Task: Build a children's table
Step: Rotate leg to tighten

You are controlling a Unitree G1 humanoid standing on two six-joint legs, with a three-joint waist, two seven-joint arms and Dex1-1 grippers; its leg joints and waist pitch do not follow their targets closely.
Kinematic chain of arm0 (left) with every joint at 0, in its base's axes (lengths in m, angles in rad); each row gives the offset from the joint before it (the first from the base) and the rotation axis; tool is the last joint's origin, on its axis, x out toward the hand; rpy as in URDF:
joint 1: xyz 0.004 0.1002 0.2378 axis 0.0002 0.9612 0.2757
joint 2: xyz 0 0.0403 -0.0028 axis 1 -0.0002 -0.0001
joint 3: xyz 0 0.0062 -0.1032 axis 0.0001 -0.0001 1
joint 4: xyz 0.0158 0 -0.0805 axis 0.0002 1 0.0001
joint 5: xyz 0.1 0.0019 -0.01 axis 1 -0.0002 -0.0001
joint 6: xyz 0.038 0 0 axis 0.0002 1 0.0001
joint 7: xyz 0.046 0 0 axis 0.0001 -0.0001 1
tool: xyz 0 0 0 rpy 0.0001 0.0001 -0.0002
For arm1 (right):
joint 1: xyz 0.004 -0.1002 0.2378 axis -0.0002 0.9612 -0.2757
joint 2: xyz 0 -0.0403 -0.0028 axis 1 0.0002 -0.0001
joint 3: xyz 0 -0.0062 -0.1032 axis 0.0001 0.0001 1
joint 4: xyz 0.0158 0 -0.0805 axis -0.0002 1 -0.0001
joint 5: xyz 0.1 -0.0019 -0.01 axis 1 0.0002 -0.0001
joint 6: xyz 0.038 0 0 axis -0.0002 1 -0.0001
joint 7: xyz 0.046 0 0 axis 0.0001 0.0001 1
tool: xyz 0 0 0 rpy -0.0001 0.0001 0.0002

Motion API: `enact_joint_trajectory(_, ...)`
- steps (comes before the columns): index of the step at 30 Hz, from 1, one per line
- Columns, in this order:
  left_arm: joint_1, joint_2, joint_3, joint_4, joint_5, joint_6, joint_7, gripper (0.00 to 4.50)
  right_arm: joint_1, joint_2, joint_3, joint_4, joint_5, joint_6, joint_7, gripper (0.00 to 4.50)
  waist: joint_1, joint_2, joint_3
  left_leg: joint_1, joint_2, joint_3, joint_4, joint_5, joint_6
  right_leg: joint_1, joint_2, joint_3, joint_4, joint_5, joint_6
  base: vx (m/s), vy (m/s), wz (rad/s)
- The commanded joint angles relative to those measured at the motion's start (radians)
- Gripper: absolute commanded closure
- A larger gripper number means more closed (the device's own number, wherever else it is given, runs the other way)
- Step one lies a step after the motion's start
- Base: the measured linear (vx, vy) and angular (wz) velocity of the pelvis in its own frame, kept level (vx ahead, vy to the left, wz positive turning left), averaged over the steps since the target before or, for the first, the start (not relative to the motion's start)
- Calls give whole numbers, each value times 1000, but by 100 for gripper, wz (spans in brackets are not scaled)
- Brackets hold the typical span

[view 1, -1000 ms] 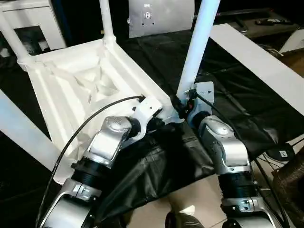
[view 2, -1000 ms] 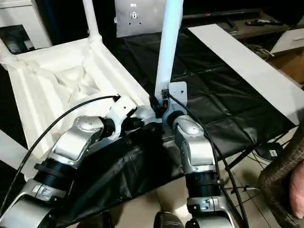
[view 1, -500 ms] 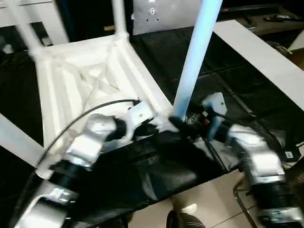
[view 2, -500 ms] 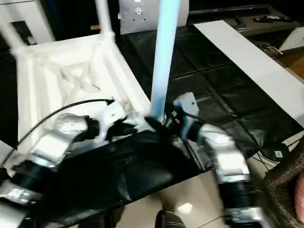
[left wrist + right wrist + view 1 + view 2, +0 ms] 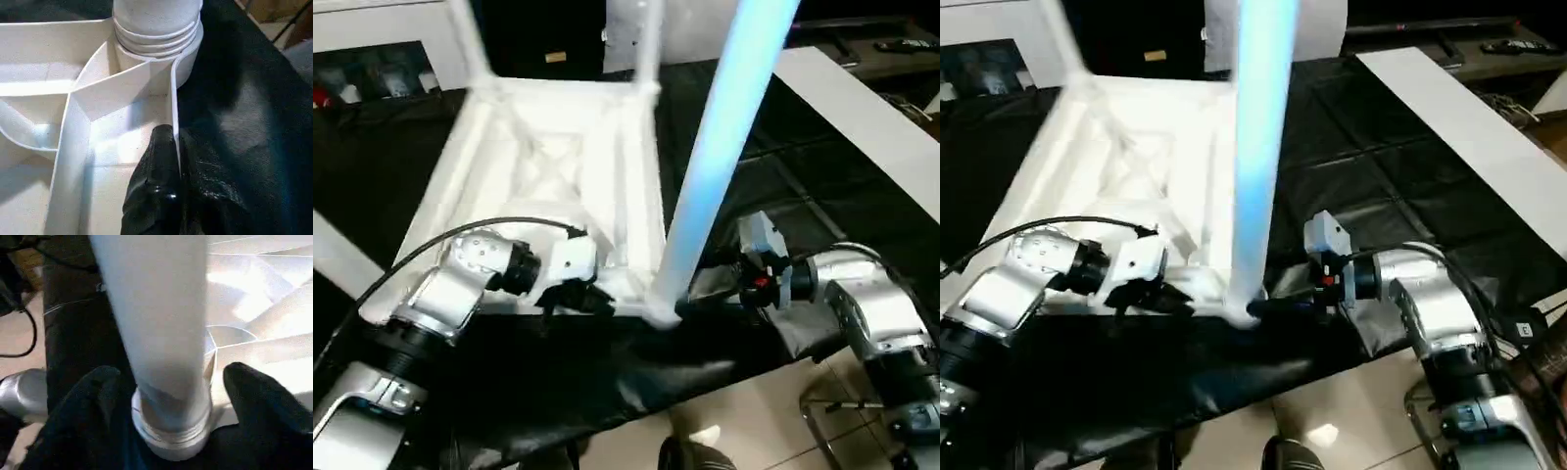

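Left gripper pinches the raised rim of the upturned table top, frame centre. Right gripper straddles the near leg base, fingers spread, not clamping. Judgement: brace the top, twist the leg squarely into its socket.

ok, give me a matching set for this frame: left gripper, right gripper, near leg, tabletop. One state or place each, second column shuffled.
Things:
1. left gripper
2. right gripper
3. near leg
4. tabletop

States or places:
A. lying upside down on the black sheet
B. standing up out of the corner socket nearest the robot
C. shut on the tabletop's thin rim
D. open, one finger on each side of the leg's base

Pairs: 1-C, 2-D, 3-B, 4-A
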State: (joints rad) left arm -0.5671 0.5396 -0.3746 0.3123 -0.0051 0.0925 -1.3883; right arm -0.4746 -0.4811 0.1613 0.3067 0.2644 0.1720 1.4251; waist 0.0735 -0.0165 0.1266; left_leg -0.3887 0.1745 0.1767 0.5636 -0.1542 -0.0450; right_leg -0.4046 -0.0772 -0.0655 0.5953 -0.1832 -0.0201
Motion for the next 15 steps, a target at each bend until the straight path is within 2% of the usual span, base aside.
enact_joint_trajectory(1, -15, -2, -73, 18, 23, -39, -58, 450, -29, -12, 21, 35, -8, -25, 47, 100, -5, 0, -66, 25, 61, -10, -59, -193, 91, 43, -74, 53, -62, -179, -274, 0, 0, 0)
enact_joint_trajectory(2, -20, -3, -75, 26, 25, -49, -65, 450, -43, -12, 31, 56, -11, -35, 65, 121, -3, -2, -68, 25, 62, -10, -58, -192, 90, 44, -75, 53, -61, -181, -273, 0, 0, 0)
enact_joint_trajectory(5, -29, -7, -77, 41, 23, -66, -78, 450, -71, -7, 43, 96, -13, -53, 97, 144, -1, -1, -66, 24, 63, -11, -58, -185, 90, 44, -75, 52, -59, -186, -272, 0, 0, 0)
enact_joint_trajectory(7, -30, -9, -77, 43, 23, -72, -83, 450, -82, -1, 48, 105, -12, -54, 110, 144, 3, -3, -67, 25, 63, -10, -57, -169, 97, 43, -74, 52, -57, -160, -276, 0, 0, 0)
enact_joint_trajectory(8, -30, -10, -77, 44, 23, -75, -84, 450, -85, 2, 50, 106, -12, -55, 114, 166, 4, -3, -68, 25, 64, -10, -57, -164, 99, 44, -74, 53, -55, -155, -276, 0, 0, 0)
enact_joint_trajectory(10, -30, -13, -77, 47, 23, -80, -84, 450, -87, 7, 56, 105, -9, -55, 121, 180, 5, -6, -67, 25, 64, -9, -57, -158, 104, 43, -73, 52, -55, -144, -279, 0, 0, 0)
enact_joint_trajectory(15, -32, -13, -80, 57, 20, -90, -87, 450, -83, 13, 75, 113, 1, -56, 145, 224, 6, -6, -65, 25, 64, -10, -59, -179, 96, 42, -76, 52, -60, -198, -266, 0, 0, 0)
